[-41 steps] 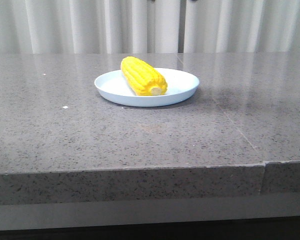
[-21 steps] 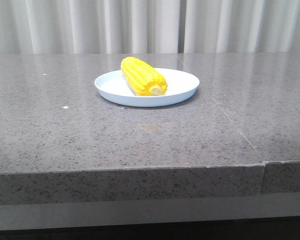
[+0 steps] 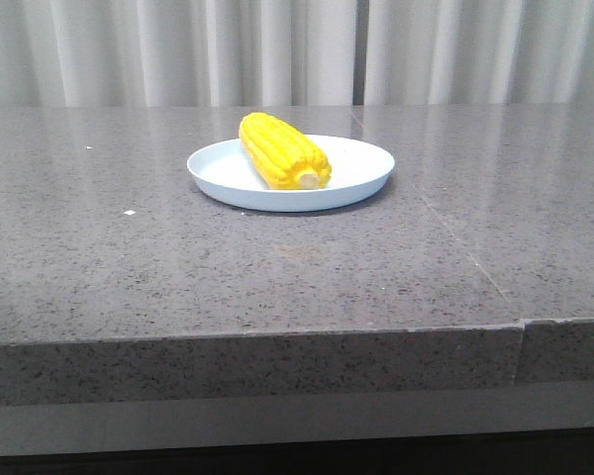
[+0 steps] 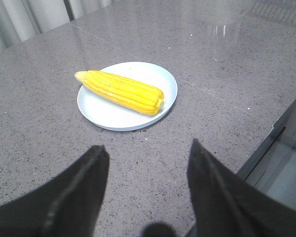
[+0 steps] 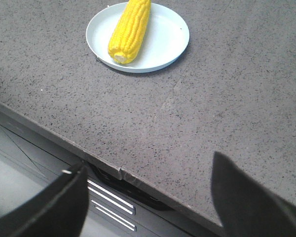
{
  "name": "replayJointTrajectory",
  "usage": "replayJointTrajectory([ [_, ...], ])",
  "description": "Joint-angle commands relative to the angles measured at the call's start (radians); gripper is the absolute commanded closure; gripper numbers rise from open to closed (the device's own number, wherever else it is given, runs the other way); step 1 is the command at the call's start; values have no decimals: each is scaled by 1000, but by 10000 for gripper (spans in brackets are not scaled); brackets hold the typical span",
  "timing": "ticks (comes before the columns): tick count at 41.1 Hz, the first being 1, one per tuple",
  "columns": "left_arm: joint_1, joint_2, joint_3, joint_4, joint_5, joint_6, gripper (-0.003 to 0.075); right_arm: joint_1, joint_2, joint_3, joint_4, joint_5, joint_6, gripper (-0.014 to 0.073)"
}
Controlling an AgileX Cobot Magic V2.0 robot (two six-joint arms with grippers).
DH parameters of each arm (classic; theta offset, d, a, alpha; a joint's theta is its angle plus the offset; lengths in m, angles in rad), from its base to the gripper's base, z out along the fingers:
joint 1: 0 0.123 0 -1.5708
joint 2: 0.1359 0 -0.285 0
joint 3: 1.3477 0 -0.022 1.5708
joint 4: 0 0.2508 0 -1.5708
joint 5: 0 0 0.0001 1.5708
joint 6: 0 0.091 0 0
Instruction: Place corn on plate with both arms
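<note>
The yellow corn [image 3: 284, 150] lies on the pale blue-white plate [image 3: 361, 168] at the middle of the grey stone table, its pale stub end toward the camera. Neither gripper shows in the front view. In the left wrist view the corn [image 4: 121, 91] lies across the plate [image 4: 101, 111]; my left gripper [image 4: 147, 150] is open and empty, above bare table short of the plate. In the right wrist view the corn [image 5: 129, 29] lies on the plate [image 5: 165, 42]; my right gripper [image 5: 149, 170] is open and empty, back over the table's front edge.
The grey stone table [image 3: 129, 267] has a seam at its front right [image 3: 523, 323]. White curtains [image 3: 277, 49] hang behind it. A dark cabinet front with metal strips [image 5: 111, 205] lies below the table edge.
</note>
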Motion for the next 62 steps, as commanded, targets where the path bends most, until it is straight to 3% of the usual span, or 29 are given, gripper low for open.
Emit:
replayJointTrajectory([
  [1,-8,1,-25,-10,-68,-2,495,-3,2,-23,-16,-64,-12,208],
  [9,-8,1,-25,-10,-68,-2,724,-3,2,-23,-16,-64,-12,564],
  [12,-8,1,-25,-10,-68,-2,740,-3,2,-23,-16,-64,-12,656],
  [41,-5,-34,-2,-17,-89,-2,740,-3,2,-23,-16,-63,-12,660],
  [44,46,-92,45,-17,-131,-2,740,-3,3,-23,-16,-63,-12,660],
  [57,488,-503,446,-25,-390,-7,740,-3,3,-23,-16,-63,-12,660],
  [62,548,-599,569,56,-443,-145,740,-3,3,-23,-16,-63,-12,660],
])
